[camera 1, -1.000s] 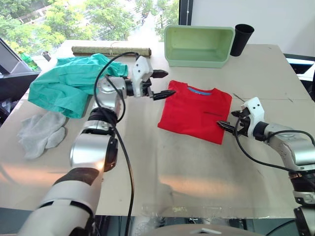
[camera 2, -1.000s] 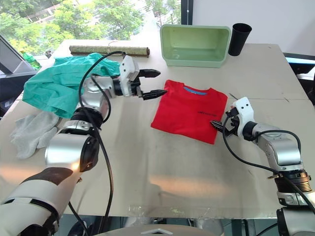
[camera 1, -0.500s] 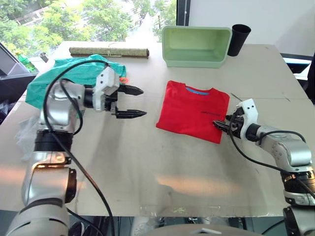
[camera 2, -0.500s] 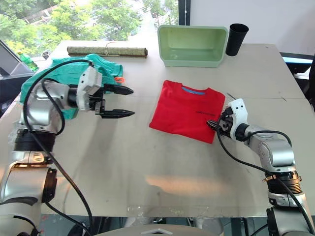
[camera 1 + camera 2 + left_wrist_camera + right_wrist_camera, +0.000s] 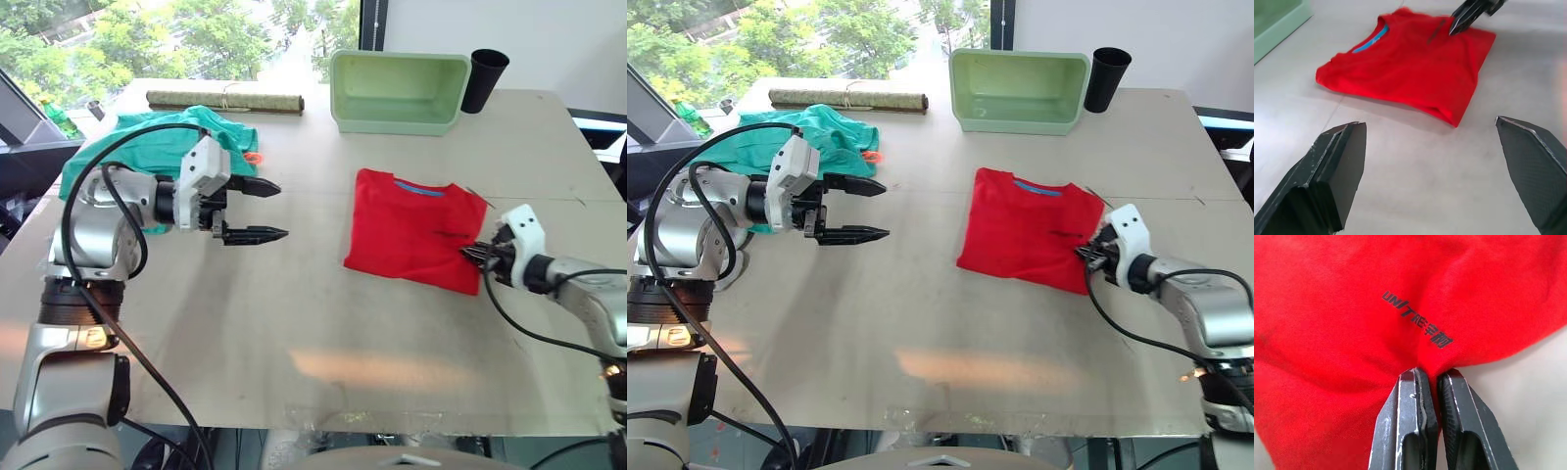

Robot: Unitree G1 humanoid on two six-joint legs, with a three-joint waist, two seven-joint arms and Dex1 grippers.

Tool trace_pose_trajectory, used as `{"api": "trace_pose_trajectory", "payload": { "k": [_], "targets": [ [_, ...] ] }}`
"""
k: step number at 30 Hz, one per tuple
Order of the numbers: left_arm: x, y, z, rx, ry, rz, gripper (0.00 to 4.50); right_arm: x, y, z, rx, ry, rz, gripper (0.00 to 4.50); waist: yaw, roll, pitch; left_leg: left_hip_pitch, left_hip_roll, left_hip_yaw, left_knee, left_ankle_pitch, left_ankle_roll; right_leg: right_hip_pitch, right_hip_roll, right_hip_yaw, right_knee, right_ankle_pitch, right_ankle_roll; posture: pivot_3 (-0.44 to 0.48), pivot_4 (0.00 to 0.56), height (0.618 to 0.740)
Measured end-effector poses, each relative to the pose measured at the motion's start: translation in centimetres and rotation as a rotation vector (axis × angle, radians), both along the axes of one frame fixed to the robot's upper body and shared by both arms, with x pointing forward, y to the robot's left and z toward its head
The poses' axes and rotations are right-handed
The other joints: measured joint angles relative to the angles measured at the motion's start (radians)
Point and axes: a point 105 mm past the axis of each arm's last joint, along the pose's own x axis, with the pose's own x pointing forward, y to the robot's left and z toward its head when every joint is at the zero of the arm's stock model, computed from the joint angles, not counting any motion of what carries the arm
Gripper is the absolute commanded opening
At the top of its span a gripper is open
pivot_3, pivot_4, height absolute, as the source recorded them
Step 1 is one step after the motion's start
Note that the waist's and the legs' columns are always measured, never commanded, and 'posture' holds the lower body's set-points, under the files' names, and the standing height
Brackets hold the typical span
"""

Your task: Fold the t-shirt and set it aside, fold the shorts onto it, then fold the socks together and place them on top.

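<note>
Shorts: one teal shorts [image 5: 147, 142] lies bunched at the table's far left, not yet folded.
Socks: I cannot make them out for certain, so no count given.
Left claw: the left claw [image 5: 257, 209] hovers over bare table [image 5: 323, 323] between the shorts and the shirt, its two fingers spread wide apart and holding nothing.
T-shirt: one red t-shirt [image 5: 416, 227] lies folded into a neat rectangle right of the table's middle, blue neck tag toward the far side.
Right claw: the right claw [image 5: 477, 255] has its fingers pressed together on a pinch of the t-shirt's near right edge, the cloth puckering at the tips.
Step in hand: setting the folded t-shirt aside, by my reading.
Doing it well: keep the pinch firm and drag low and slowly, so the layers slide as one and the fold does not open; let go only once the shirt lies flat, with room on top for the shorts.
Other things: one green tub [image 5: 397, 90], one black cup [image 5: 483, 78] and one rolled mat [image 5: 223, 100] along the far edge.
</note>
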Motion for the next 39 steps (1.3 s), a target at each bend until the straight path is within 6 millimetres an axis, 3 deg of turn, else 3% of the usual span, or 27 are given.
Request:
{"api": "trace_pose_trajectory", "payload": {
  "k": [6,13,20,21,22,24,25,26,27,31,34,39],
  "targets": [
    [-2.9,-2.8,1.6,-0.06,0.036,-0.148,4.5,-1.9,-5.3,0.0,-0.251,0.02,-0.021,0.02,0.005,0.0,0.0,0.001,0.0,0.0,0.0,0.0,0.0,0.0,0.0,0.0,0.0,0.0,0.0,0.0,0.15,0.735],
    [-4.6,-4.6,1.7,-0.08,0.051,-0.221,4.5,-2.2,-13.6,0.6,-0.57,0.015,-0.11,0.02,0.002,0.0,0.0,0.001,0.0,0.0,0.0,0.0,0.0,0.0,0.001,0.002,0.0,0.0,0.0,0.0,0.15,0.735],
    [-4.3,-4.7,1.5,-0.077,0.044,-0.198,4.5,-1.6,-15.1,0.3,-0.632,-0.011,-0.105,0.02,0.004,0.0,0.0,0.001,0.0,0.0,0.0,0.0,0.0,0.0,0.001,0.002,0.0,0.0,0.0,0.0,0.15,0.735],
    [-4.3,-4.7,1.5,-0.077,0.042,-0.194,4.5,-1.6,-15.2,0.3,-0.631,-0.01,-0.107,0.02,0.004,0.0,0.0,0.001,0.0,0.0,0.0,0.0,0.0,0.0,0.001,0.002,0.0,0.0,0.0,0.0,0.15,0.735],
    [-4.3,-4.7,1.5,-0.077,0.041,-0.188,4.5,-1.5,-15.2,0.3,-0.625,-0.009,-0.108,0.78,0.004,0.0,0.0,0.002,0.0,0.0,0.0,0.0,0.0,0.0,0.001,0.002,0.0,0.0,0.0,0.0,0.15,0.735],
    [-4.2,-4.5,1.3,-0.076,0.042,-0.177,4.5,-1.6,-15.0,0.4,-0.602,-0.005,-0.106,1.6,0.004,0.0,0.0,0.002,0.0,0.0,0.0,0.0,0.0,0.0,0.001,0.002,0.0,0.0,0.0,0.0,0.15,0.735],
    [-4.2,-4.5,1.2,-0.075,0.044,-0.173,4.5,-1.6,-15.1,0.5,-0.596,-0.005,-0.108,1.6,0.004,0.0,0.0,0.002,0.0,0.0,0.0,0.0,0.0,0.0,0.001,0.002,0.0,0.0,0.0,0.0,0.15,0.735],
    [-4.2,-4.5,1.2,-0.074,0.044,-0.172,4.5,-1.6,-15.1,0.5,-0.595,-0.005,-0.109,2.22,0.004,0.0,0.0,0.002,0.0,0.0,0.0,0.0,0.0,0.001,0.001,0.002,0.0,0.0,0.0,0.0,0.15,0.735],
    [-4.1,-4.4,1.1,-0.074,0.045,-0.168,4.5,-1.6,-15.1,0.5,-0.59,-0.003,-0.111,2.19,0.004,0.0,0.0,0.002,0.0,0.0,0.0,0.0,0.0,0.001,0.001,0.002,0.0,0.0,0.0,0.0,0.15,0.735],
    [-2.9,-3.2,0.6,-0.034,-0.011,-0.048,4.5,-2.1,-13.8,2.1,-0.496,-0.088,-0.087,3.89,0.003,0.001,0.0,0.002,0.0,0.0,0.0,0.0,0.0,0.001,0.001,0.003,0.0,0.0,0.0,0.0,0.15,0.735],
    [-1.9,-1.7,-0.2,-0.01,-0.031,0.042,4.5,-1.9,-10.8,4.0,-0.326,-0.254,-0.051,3.89,0.002,0.001,0.0,0.003,0.0,0.0,-0.001,0.0,0.0,0.001,0.002,0.003,0.001,0.0,0.0,0.0,0.15,0.735],
    [1.3,2.0,-0.9,-0.01,-0.108,0.29,4.5,-2.8,-3.3,6.0,-0.015,-0.424,0.111,3.89,0.005,0.001,0.0,0.002,0.0,0.0,-0.001,0.0,0.0,0.001,0.002,0.003,0.001,0.0,0.0,0.0,0.15,0.735]
  ]
}}
